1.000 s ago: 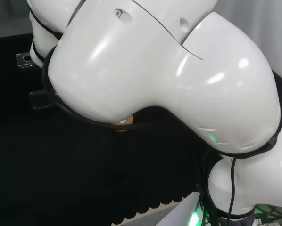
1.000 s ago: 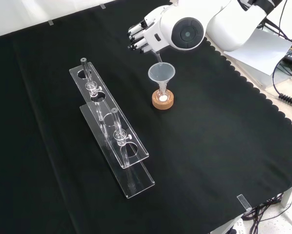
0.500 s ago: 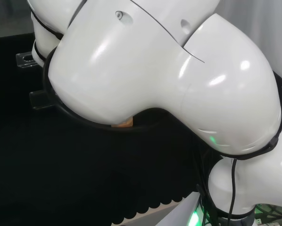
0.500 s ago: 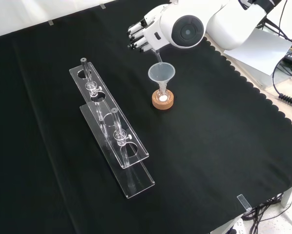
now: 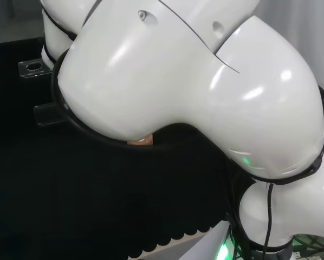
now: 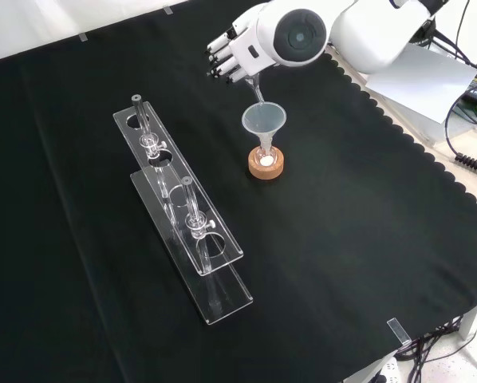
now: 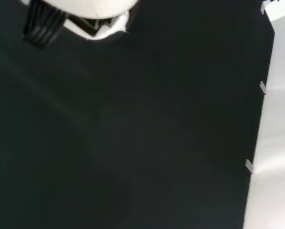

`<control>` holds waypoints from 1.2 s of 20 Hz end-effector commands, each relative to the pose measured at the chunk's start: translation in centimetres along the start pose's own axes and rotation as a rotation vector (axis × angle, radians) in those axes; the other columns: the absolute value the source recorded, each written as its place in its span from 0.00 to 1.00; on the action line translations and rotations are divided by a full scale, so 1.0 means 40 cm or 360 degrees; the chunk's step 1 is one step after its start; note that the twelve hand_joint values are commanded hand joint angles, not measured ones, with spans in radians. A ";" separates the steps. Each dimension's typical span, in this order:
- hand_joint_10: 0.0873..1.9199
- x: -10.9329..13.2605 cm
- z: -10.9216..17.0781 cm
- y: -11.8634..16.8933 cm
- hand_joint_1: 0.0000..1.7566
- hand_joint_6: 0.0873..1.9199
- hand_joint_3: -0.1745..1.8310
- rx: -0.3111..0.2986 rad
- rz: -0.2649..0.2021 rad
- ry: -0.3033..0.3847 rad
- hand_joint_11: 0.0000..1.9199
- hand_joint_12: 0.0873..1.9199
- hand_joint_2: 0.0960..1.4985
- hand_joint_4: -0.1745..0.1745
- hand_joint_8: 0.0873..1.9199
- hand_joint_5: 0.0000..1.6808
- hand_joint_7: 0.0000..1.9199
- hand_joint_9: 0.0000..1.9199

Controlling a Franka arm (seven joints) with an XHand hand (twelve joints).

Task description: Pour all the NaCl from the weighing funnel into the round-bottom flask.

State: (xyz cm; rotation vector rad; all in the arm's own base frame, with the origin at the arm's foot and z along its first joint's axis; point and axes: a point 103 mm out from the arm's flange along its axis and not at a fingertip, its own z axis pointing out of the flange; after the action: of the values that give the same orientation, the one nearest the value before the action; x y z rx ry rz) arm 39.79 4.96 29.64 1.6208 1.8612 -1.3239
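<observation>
In the front view the hand (image 6: 232,53) hangs near the top of the cloth, half behind the arm's white link with its grey cap (image 6: 300,36). Its fingers are curled on the clear weighing funnel (image 6: 257,88), whose thin stem slants down to the rim of a wide clear funnel (image 6: 263,120). That funnel stands in the neck of the round-bottom flask (image 6: 266,153), which rests on a cork ring (image 6: 266,167). A little white powder (image 6: 266,160) lies in the flask. In the head view a sliver of the cork ring (image 5: 140,141) peeps out under the arm's links.
One clear acrylic rack (image 6: 175,191) (image 6: 203,267) with two tiers on upright rods stands to the left of the flask in the front view; its ends (image 5: 34,66) show in the head view. The cloth's scalloped edge (image 6: 430,152) runs along the right, with paper and cables beyond it.
The arm's link and the hand have shifted slightly up and left in the front view. The stem's tip stays over the wide funnel; flask and rack have not moved.
</observation>
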 end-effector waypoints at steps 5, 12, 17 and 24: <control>0.24 -0.004 0.044 0.019 0.63 0.47 0.50 -0.0081 -0.0045 0.0356 0.28 0.61 0.37 1.00 0.32 0.69 0.16 0.35; 0.24 -0.026 0.073 0.031 0.63 0.47 0.50 -0.0103 -0.0052 0.0560 0.28 0.61 0.37 1.00 0.32 0.69 0.16 0.35; 0.24 -0.046 0.103 0.040 0.62 0.47 0.50 -0.0118 -0.0052 0.0690 0.28 0.61 0.37 1.00 0.32 0.69 0.16 0.35; 0.24 -0.067 0.141 0.059 0.62 0.47 0.50 -0.0129 -0.0057 0.0837 0.28 0.61 0.38 1.00 0.32 0.69 0.16 0.35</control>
State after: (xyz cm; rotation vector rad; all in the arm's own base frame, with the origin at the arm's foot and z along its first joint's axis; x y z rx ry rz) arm 40.70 -0.30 28.12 1.9940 2.1715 -0.9235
